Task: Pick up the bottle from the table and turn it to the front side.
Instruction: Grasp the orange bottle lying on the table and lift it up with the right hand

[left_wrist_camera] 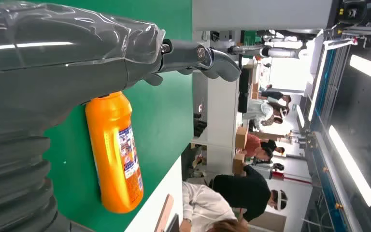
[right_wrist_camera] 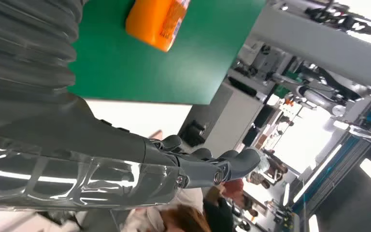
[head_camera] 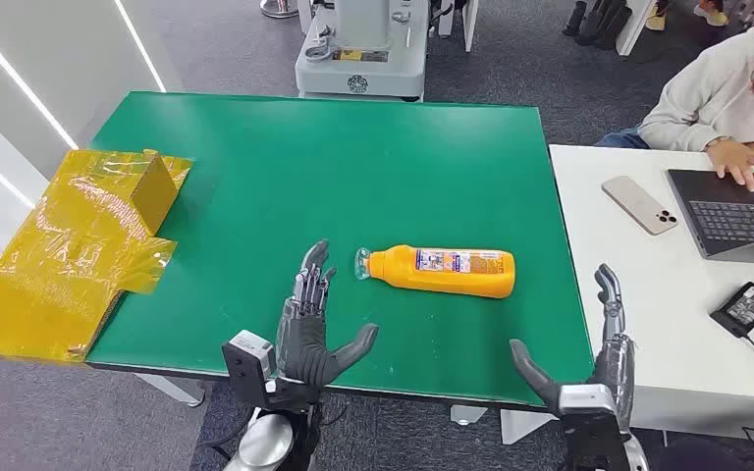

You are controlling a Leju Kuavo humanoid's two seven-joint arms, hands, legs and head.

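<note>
While the orange bottle (head_camera: 440, 270) lies on its side on the green table (head_camera: 255, 147), both hands hover empty with fingers spread: left hand (head_camera: 311, 329) near the cap, right hand (head_camera: 589, 363) off the table's corner. Gripping mid-body would probably ease turning. From the left wrist, the label (left_wrist_camera: 128, 157) shows closer, though too blurred to read.

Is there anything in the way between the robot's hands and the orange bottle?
Nothing visible blocks either hand. The orange bottle lies on its side on the green table, with bare tabletop between it and the left hand near its cap end, and between it and the right hand near the table's corner. Both hands are open and empty.
</note>
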